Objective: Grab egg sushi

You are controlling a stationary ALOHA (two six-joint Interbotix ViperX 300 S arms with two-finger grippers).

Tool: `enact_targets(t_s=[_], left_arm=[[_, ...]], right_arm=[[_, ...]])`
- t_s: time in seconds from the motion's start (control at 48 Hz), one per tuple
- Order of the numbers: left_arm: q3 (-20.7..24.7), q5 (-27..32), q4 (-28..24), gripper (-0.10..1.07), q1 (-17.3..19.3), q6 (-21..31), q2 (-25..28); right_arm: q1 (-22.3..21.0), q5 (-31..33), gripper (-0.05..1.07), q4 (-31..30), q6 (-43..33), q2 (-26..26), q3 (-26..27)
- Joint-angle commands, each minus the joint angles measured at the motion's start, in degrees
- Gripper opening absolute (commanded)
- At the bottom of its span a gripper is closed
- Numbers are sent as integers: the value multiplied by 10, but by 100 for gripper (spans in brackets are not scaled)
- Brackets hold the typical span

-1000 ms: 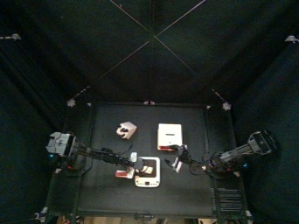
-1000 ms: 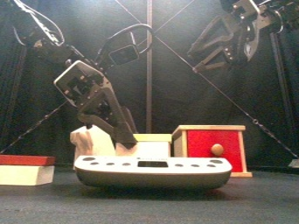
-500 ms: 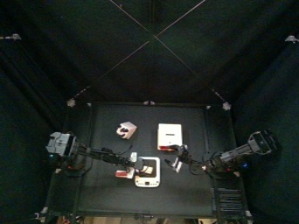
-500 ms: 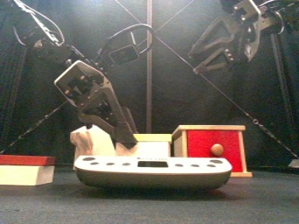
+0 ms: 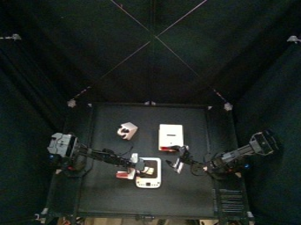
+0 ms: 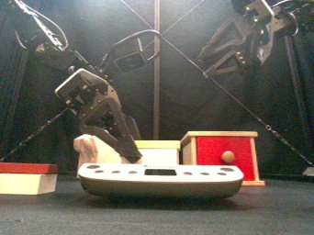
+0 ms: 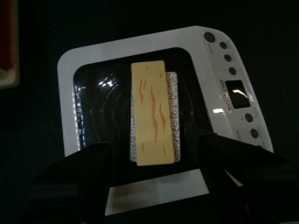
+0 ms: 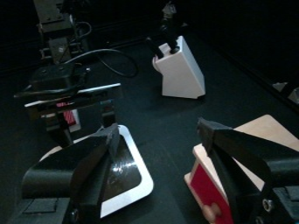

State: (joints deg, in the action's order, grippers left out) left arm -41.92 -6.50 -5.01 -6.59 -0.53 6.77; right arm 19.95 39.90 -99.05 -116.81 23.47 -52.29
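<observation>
Egg sushi (image 7: pixel 156 112) lies on the dark top of the white hotplate (image 7: pixel 128 54) near the desk's (image 5: pixel 194 185) front edge, and we see our left claw (image 7: pixel 152 175) hanging directly over it, jaws spread wide on either side without touching. Our right claw (image 8: pixel 158 162) (raised well above the desk) is also spread, holding nothing, beside the red box (image 6: pixel 225 151).

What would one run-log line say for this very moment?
left gripper: open, above egg sushi | egg sushi: lying on white hotplate, not gripped | right gripper: open, raised, holding nothing
</observation>
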Motion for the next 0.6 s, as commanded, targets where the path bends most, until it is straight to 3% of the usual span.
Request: enact_targets(t_s=[0.0,0.583], left_arm=[[11,-2,-2,94,1,-1,-5],[12,-2,-4,92,1,-1,-1]], right_arm=[[-2,2,101,0,-1,11,4],[-3,2,101,-1,-1,11,3]])
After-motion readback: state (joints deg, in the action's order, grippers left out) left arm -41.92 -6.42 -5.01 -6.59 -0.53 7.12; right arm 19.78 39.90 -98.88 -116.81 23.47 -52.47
